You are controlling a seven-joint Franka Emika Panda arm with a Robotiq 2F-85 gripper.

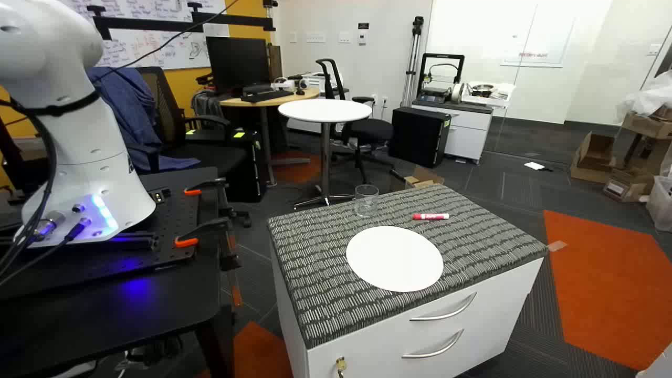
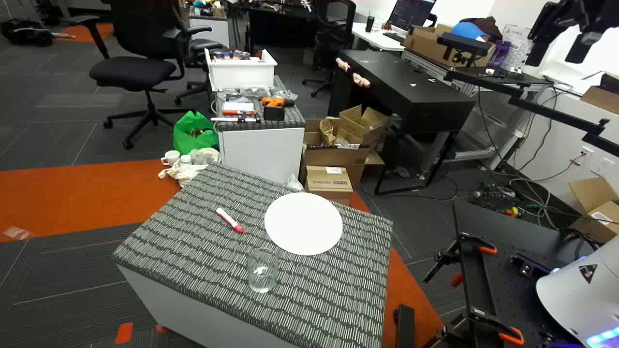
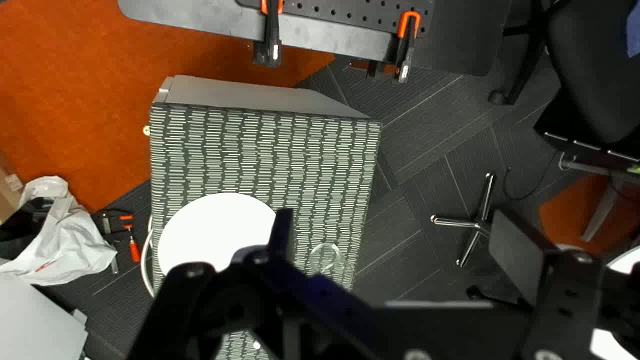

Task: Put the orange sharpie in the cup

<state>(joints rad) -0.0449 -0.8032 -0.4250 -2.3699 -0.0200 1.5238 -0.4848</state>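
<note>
The cabinet top [image 1: 315, 262] is shared by all views: seen aslant from nearby, across its drawer edge [image 1: 428, 297] in an exterior view, across its opposite edge [image 2: 203, 298] in an exterior view, steeply from above in the wrist view.

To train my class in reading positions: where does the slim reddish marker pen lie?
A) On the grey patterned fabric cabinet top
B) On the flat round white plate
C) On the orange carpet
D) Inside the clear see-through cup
A: in both exterior views the reddish marker pen lies on the patterned fabric top, with a gap to both the clear cup and the white plate.
</note>
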